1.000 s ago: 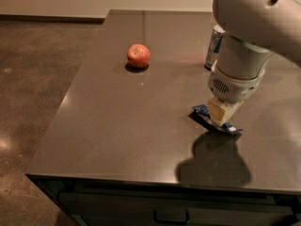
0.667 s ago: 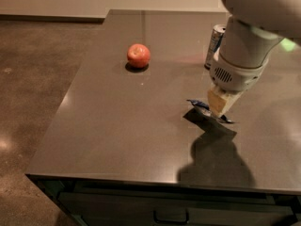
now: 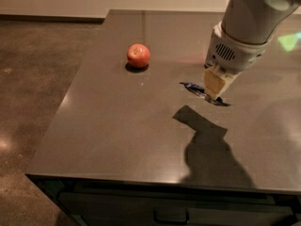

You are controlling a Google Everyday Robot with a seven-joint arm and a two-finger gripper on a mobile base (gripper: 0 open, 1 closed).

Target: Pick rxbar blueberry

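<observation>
The rxbar blueberry (image 3: 194, 88) is a flat dark navy-blue wrapper. It hangs tilted in my gripper (image 3: 214, 89), a little above the dark tabletop (image 3: 117, 126), right of centre. The cream-coloured fingers (image 3: 212, 83) are shut on the bar's middle, and its two ends stick out left and right of them. The arm's shadow (image 3: 207, 145) lies on the table below, apart from the bar.
A red apple (image 3: 138, 55) sits on the table at the back left of the gripper. The table's left edge (image 3: 61, 102) and front edge (image 3: 141, 182) drop to a brown floor. A drawer handle (image 3: 169, 216) shows below the front edge.
The gripper has risen and moved up-left with the bar, which has left the table surface. The can behind the arm is now hidden.
</observation>
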